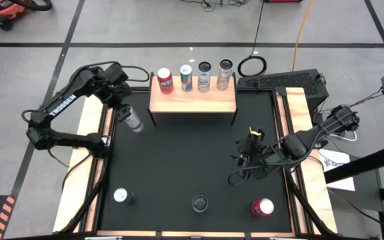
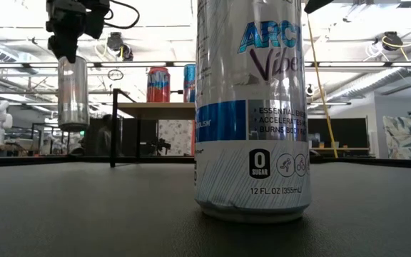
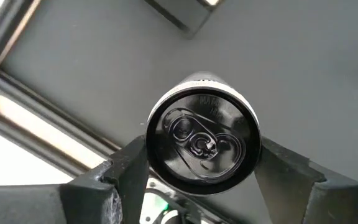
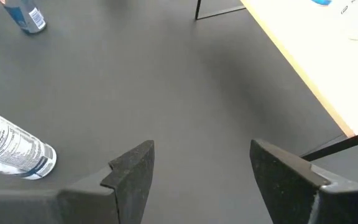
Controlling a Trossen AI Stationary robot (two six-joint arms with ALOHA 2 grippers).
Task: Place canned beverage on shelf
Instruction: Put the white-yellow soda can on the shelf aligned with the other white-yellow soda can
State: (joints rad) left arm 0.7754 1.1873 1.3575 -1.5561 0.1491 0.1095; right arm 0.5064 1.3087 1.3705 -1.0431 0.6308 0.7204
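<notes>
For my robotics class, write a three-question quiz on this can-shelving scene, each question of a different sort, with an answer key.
1. How many cans stand on the shelf?
2. True or false: the right gripper holds a can.
3. Which gripper holds the silver can? A) left B) right C) neither

Key
1. Four: a red can and three more in a row along the far edge.
2. False: its fingers are open over bare black table, with nothing between them.
3. A: the left gripper grips it by the top, lifted off the table just left of the shelf.
</notes>
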